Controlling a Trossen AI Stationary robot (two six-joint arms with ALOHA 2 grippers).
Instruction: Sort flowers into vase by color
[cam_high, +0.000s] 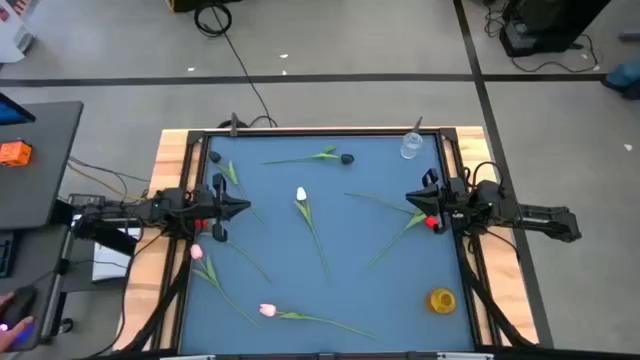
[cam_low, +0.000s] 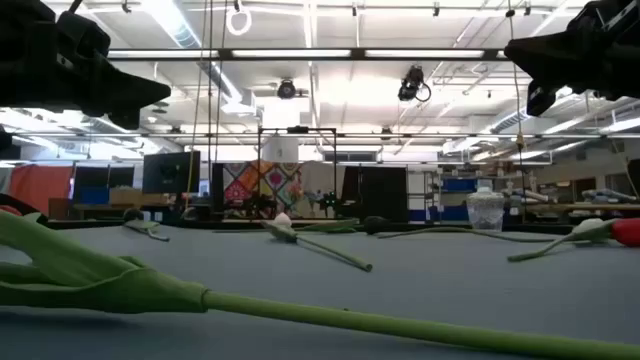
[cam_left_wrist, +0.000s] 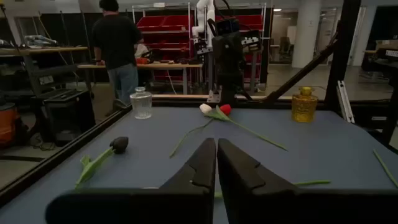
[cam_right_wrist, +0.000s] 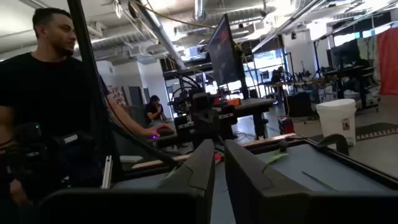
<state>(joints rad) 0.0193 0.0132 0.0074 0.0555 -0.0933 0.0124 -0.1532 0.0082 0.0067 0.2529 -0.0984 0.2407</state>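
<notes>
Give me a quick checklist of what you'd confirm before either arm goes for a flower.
1. Left gripper free: ok, shut on nothing above the mat.
2. Right gripper free: ok, slightly open, nothing between its fingers.
3. Clear glass vase upright: ok, at the far right corner.
4. Yellow vase upright: ok, near right corner.
5. White-headed tulip reachable: ok, lying loose mid-mat.
6. Any flower already in a vase: not ok, all lie on the blue mat.
</notes>
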